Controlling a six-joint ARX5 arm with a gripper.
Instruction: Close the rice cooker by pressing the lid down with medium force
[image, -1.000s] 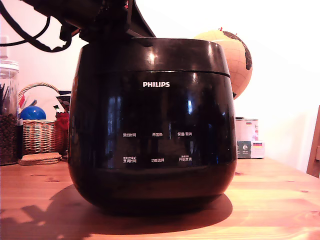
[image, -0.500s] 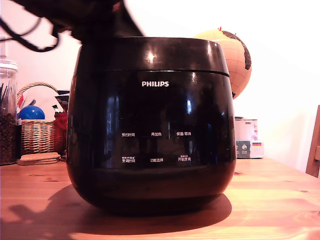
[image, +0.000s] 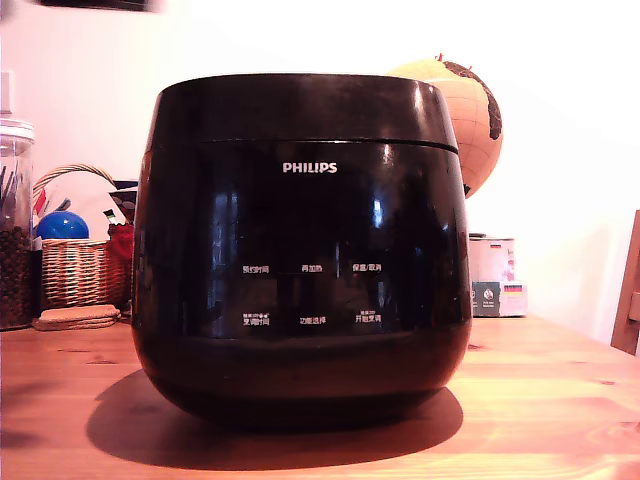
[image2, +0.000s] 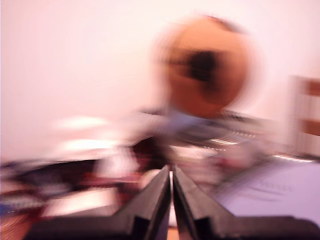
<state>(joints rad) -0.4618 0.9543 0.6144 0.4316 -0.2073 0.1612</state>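
The glossy black rice cooker (image: 300, 250) stands on the wooden table, PHILIPS logo and two rows of white labels facing the exterior view. Its lid (image: 300, 108) lies flat on top, with only a thin seam between it and the body. The inner plate is hidden. In the exterior view only a blurred dark sliver of the arm (image: 95, 4) shows at the top edge. The wrist view is heavily blurred; my gripper (image2: 171, 175) shows two black fingers pressed almost together with nothing between them, pointing at the room and the globe, not at the cooker.
A globe (image: 470, 110) stands behind the cooker on the exterior view's right, above small tins (image: 495, 275). On the left are a glass jar (image: 15, 225), a wicker basket (image: 80, 265) with a blue ball and cork coasters (image: 78, 317).
The arm, which was over the lid's left side, has risen out of the exterior view. Its shadow on the table has shrunk to faint patches at the left edge. The lid stays down.
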